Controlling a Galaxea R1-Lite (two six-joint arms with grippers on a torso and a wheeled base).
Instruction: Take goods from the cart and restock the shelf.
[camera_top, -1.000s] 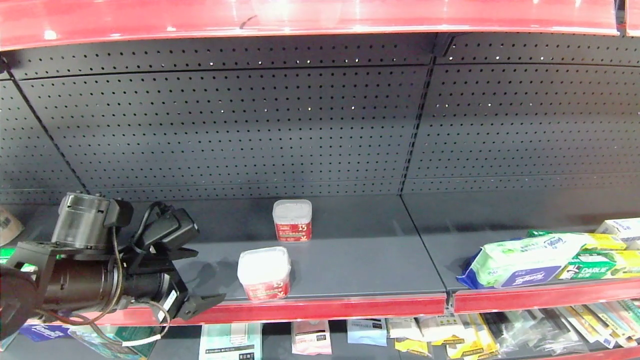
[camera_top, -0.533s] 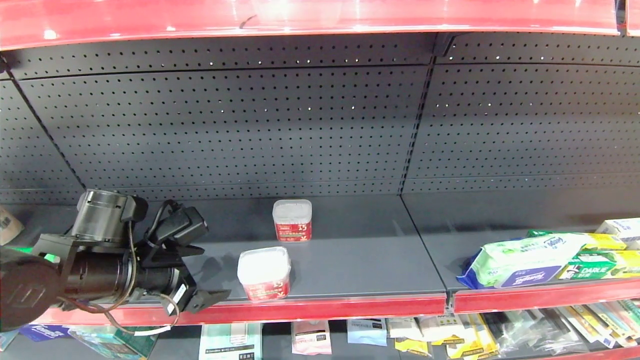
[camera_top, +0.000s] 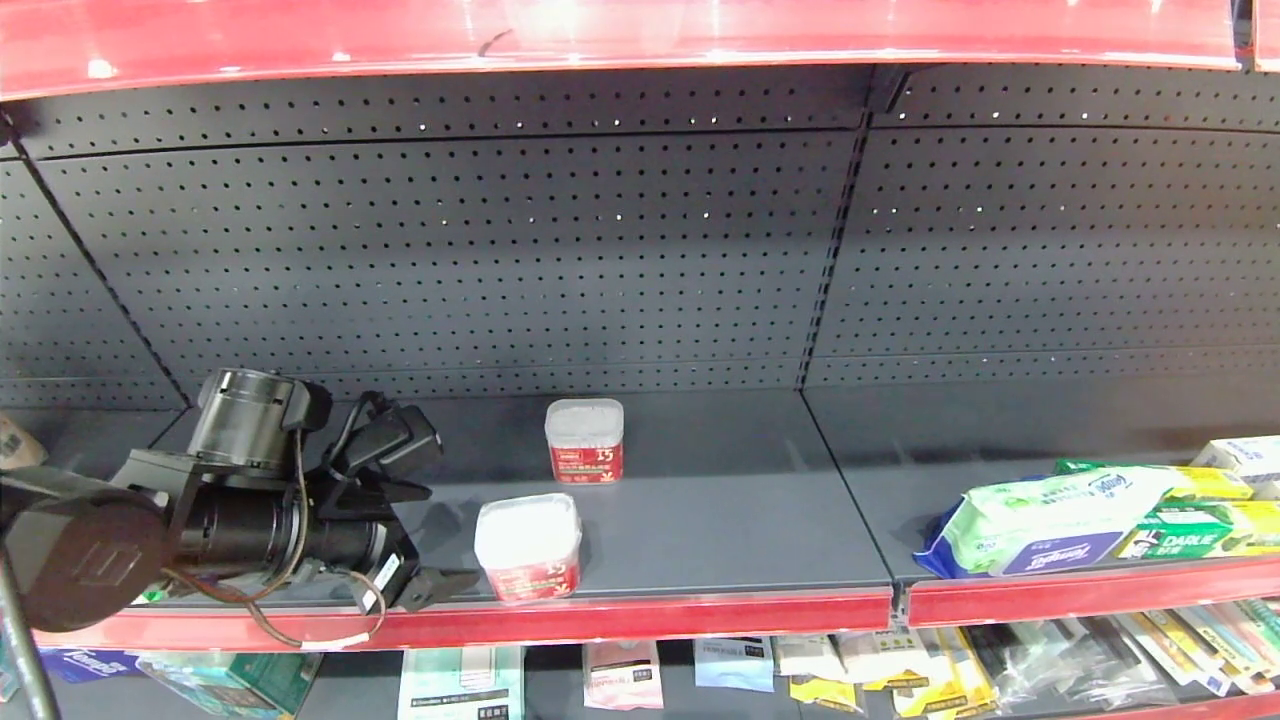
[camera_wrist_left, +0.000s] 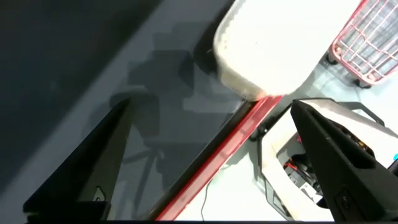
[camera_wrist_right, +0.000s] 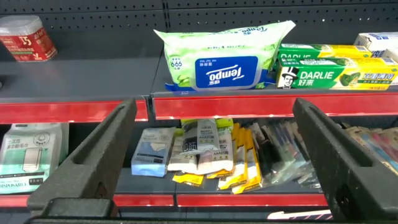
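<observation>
Left gripper (camera_top: 438, 537), jaws apart and empty, hangs at the shelf (camera_top: 700, 520) edge — the near tub (camera_top: 528, 545) at its three o'clock, cropped in the left wrist view. Right gripper (camera_wrist_right: 214, 112) gapes too, facing the wipes (camera_wrist_right: 227, 56).

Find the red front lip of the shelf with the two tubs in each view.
Head view: lip runs across the lower part, just under the front tub.
Left wrist view: lip runs slantwise by that tub.
Right wrist view: lip runs level below a tub; which one is unclear.
Shared landmark: a white tub.
</observation>
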